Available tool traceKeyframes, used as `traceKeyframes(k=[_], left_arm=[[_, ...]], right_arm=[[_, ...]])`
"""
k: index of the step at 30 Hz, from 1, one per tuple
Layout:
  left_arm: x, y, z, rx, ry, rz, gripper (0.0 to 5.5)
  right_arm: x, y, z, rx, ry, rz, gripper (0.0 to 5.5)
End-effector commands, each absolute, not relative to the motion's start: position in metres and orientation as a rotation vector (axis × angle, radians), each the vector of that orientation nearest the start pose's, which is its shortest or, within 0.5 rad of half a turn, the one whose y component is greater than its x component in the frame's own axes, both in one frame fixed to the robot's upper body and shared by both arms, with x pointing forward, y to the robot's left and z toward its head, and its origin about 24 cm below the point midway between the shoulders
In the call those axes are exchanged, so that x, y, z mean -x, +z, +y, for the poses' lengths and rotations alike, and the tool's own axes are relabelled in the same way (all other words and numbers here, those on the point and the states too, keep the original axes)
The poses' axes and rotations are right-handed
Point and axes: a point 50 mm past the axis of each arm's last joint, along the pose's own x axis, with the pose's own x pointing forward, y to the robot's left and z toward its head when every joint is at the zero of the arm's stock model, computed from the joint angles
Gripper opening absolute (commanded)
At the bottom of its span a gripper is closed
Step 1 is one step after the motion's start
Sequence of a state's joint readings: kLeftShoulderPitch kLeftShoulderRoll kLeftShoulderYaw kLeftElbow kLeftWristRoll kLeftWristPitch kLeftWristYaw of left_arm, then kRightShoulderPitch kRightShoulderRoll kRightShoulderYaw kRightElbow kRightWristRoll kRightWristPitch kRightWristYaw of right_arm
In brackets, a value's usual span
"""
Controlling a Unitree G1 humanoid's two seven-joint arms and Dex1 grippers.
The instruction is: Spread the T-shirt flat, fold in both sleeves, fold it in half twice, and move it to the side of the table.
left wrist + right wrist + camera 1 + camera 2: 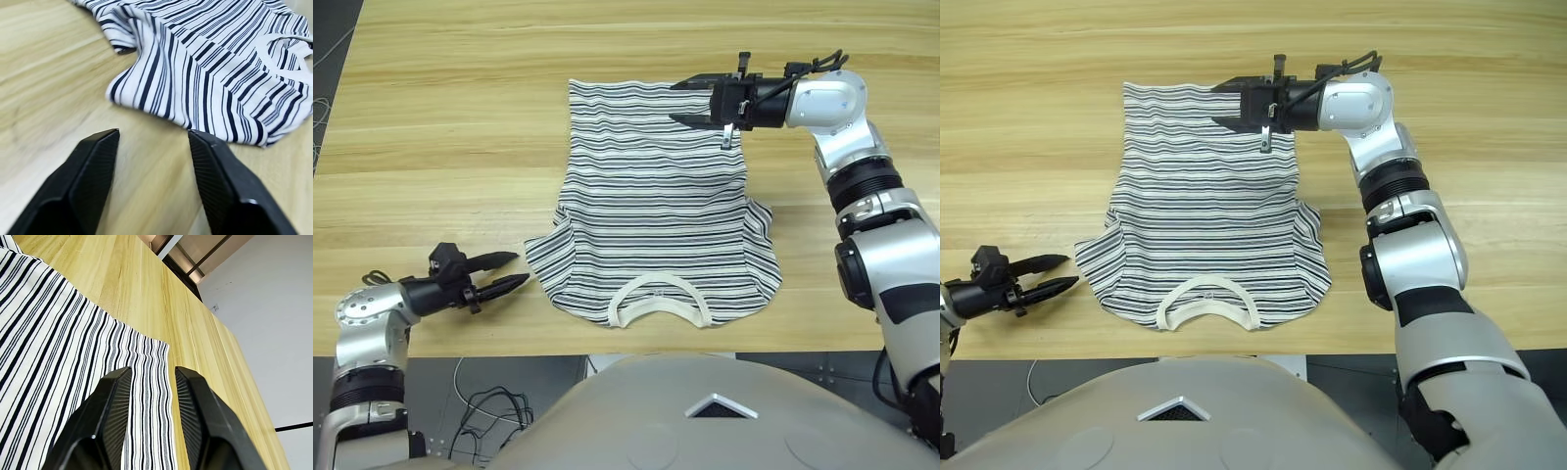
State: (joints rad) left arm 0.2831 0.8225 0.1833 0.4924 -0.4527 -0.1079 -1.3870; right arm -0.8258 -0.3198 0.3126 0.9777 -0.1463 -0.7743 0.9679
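The T-shirt (651,211) lies spread on the table (431,117), with the collar (659,300) toward the near edge. The left gripper (521,267) has its jaws moderately apart and empty. The T-shirt's near left edge lies just beyond the tips, clear of them. The right gripper (673,102) has its jaws parted and holds nothing. The right corner of the hem (617,86) lies beneath the gripper's body, behind those jaws. Whether they touch the cloth cannot be told.
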Motion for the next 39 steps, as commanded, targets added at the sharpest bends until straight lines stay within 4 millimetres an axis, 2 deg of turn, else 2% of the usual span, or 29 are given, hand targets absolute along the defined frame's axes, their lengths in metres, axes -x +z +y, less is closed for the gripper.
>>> traceKeyframes(k=[1,8,12,16,21,25,28,33,37,39], left_arm=[[-0.129,0.013,0.352,-0.002,-0.866,0.658,3.23],[-0.124,-0.016,0.324,0.093,-0.927,0.717,3.23],[-0.125,-0.018,0.313,0.107,-0.966,0.712,3.23],[-0.128,-0.019,0.312,0.105,-0.963,0.723,3.23],[-0.129,-0.02,0.314,0.093,-0.95,0.74,2.43],[-0.131,-0.018,0.316,0.08,-0.946,0.734,2.01],[-0.135,-0.015,0.317,0.067,-0.949,0.723,1.46],[-0.133,-0.016,0.306,0.071,-1.016,0.71,0.72],[-0.135,-0.006,0.308,0.087,-1.022,0.661,0.11],[-0.134,0.002,0.312,0.082,-1.03,0.631,0.11]], right_arm=[[-0.341,0.097,-0.104,0.856,1.324,-0.239,1.62],[-0.339,0.092,-0.101,0.865,1.336,-0.228,1.62],[-0.337,0.087,-0.1,0.875,1.344,-0.212,1.62],[-0.335,0.083,-0.098,0.875,1.353,-0.206,1.62],[-0.335,0.082,-0.096,0.88,1.36,-0.202,1.62],[-0.334,0.08,-0.095,0.884,1.366,-0.196,1.62],[-0.334,0.078,-0.095,0.891,1.369,-0.192,1.62],[-0.333,0.077,-0.094,0.889,1.368,-0.19,1.62],[-0.333,0.076,-0.093,0.889,1.37,-0.188,1.62],[-0.332,0.075,-0.09,0.885,1.373,-0.19,1.62]])
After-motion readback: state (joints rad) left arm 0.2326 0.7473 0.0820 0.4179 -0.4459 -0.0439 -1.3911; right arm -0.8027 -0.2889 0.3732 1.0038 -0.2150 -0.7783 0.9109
